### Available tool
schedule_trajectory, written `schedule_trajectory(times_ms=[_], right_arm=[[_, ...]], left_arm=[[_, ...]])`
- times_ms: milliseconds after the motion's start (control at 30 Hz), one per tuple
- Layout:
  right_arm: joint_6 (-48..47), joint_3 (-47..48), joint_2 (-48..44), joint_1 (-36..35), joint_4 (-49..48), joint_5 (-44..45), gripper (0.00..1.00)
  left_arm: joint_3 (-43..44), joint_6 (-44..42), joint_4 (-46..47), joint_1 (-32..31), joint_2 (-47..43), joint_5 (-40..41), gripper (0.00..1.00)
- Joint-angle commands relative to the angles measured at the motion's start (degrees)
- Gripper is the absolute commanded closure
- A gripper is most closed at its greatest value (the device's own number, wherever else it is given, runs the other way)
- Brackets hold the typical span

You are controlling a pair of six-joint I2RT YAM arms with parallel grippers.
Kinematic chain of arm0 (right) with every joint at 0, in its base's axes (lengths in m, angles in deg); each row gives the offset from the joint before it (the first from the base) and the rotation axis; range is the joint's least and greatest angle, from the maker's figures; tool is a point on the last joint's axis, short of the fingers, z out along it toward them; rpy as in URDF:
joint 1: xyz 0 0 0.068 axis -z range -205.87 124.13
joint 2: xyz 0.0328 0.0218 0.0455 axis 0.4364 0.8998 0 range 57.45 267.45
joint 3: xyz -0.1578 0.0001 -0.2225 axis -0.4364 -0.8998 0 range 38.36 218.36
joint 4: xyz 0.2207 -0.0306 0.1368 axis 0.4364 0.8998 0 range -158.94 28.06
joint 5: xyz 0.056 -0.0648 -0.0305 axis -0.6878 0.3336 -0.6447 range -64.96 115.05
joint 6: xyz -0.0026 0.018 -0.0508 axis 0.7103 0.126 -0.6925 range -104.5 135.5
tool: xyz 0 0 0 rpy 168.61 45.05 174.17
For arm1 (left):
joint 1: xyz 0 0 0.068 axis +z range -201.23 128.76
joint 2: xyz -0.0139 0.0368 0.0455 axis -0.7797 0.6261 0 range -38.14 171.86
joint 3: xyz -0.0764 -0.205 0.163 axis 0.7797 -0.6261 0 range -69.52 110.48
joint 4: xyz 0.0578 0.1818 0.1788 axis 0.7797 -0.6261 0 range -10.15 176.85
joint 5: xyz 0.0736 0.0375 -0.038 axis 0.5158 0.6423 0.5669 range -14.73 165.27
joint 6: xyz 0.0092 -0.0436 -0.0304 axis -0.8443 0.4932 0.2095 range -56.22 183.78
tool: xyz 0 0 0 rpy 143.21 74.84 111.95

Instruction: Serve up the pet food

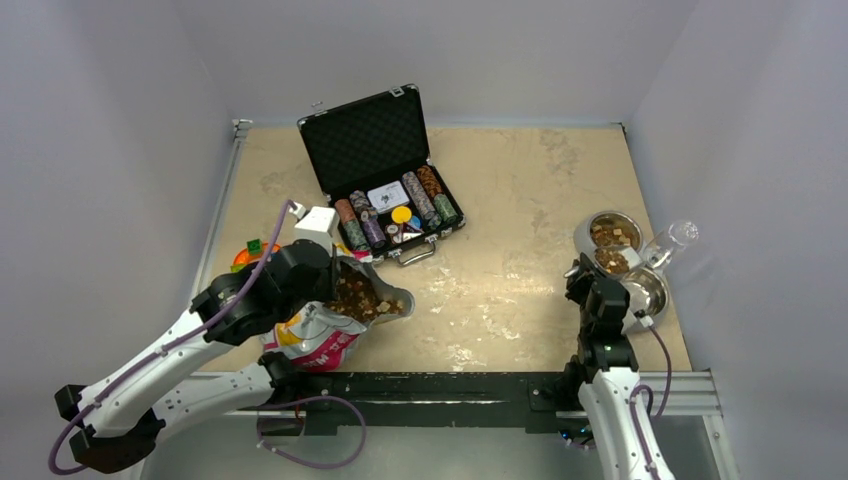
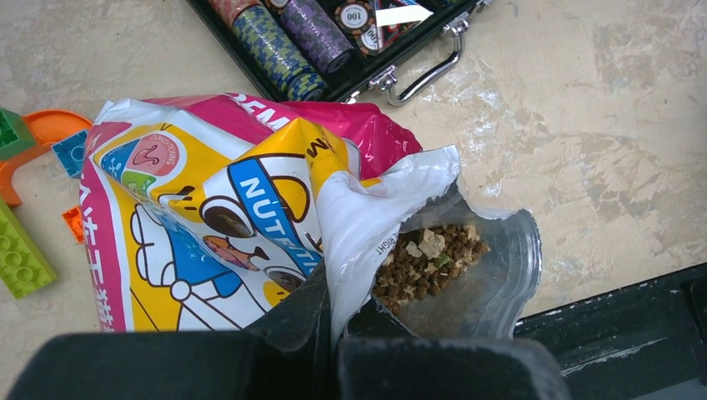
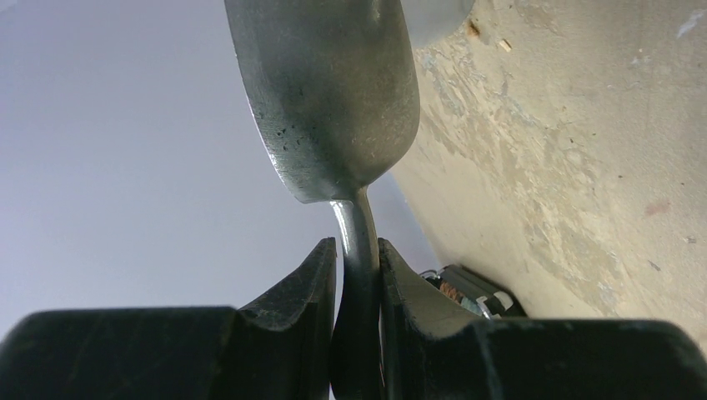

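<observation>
The printed pet food bag [image 2: 208,208] lies on its side at the table's near left, mouth open to the right. Brown pet food [image 2: 429,258] shows inside the mouth [image 1: 365,297]. My left gripper [image 2: 333,308] is shut on the white upper edge of the bag's opening [image 1: 335,290]. My right gripper [image 3: 357,258] is shut on the thin handle of a metal spoon [image 3: 325,100], seen from beneath. In the top view the spoon [image 1: 612,261] carries kibble and hovers by a steel bowl [image 1: 583,236] that holds kibble, with my right gripper [image 1: 590,278] just below.
An open black case [image 1: 365,130] of striped poker chips [image 2: 275,50] sits at the back centre. A second steel bowl [image 1: 655,292] and a clear bottle [image 1: 678,238] stand at the right edge. Toy bricks [image 2: 21,258] lie left of the bag. A black rail [image 1: 450,385] runs along the near edge.
</observation>
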Motion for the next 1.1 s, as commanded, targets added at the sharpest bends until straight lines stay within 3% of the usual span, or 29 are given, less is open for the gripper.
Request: schedule_trajectory(times_ms=[0,533,867,1067], right_arm=[[3.3,0.4,-3.1,0.0,3.7,1.8,1.0],[5.0,1.0,-20.4,0.0,25.3,-1.9,1.0],[7.7,9.5,-15.7,0.0,40.2,-2.3,1.0],[8.9,11.5,-20.2,0.0,47.6,-0.5,1.0]], left_arm=[[1.4,-1.8,-2.3,0.4,0.8,1.2,1.0],[1.4,-2.6,-0.1,0.5,2.1,1.0,1.0],[1.7,-2.9,0.2,0.5,2.4,0.6,1.0],[1.5,-2.9,-0.2,0.5,2.2,0.5,1.0]])
